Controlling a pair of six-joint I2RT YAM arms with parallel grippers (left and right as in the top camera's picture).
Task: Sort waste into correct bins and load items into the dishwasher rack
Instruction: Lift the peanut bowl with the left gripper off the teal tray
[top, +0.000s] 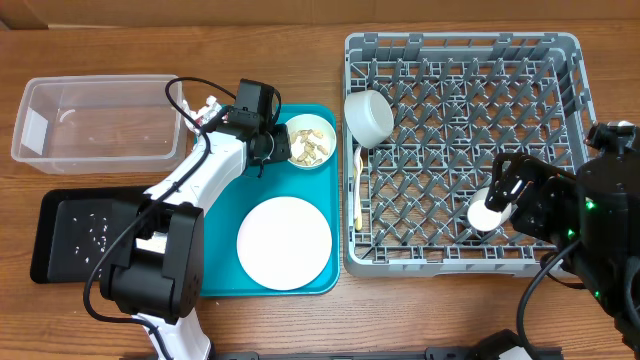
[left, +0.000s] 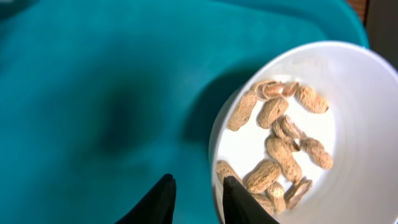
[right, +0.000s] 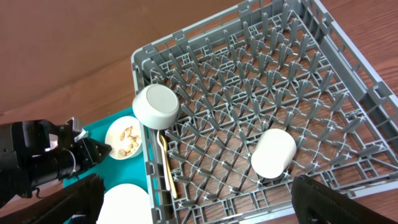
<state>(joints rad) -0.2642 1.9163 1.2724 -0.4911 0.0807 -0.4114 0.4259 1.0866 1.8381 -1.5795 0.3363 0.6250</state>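
A small white bowl of tan peanuts sits on the teal tray's far right corner. My left gripper is slightly open and straddles the bowl's left rim, one finger outside over the tray and one inside. The grey dishwasher rack holds a second white bowl on its side, a pale yellow utensil along its left wall and a white cup. My right gripper is wide open and empty, above the rack's near edge beside the cup. A foil wrapper shows beside my left arm.
A clear plastic tub stands at the far left. A black tray with white rice grains lies in front of it. A round white plate lies on the teal tray.
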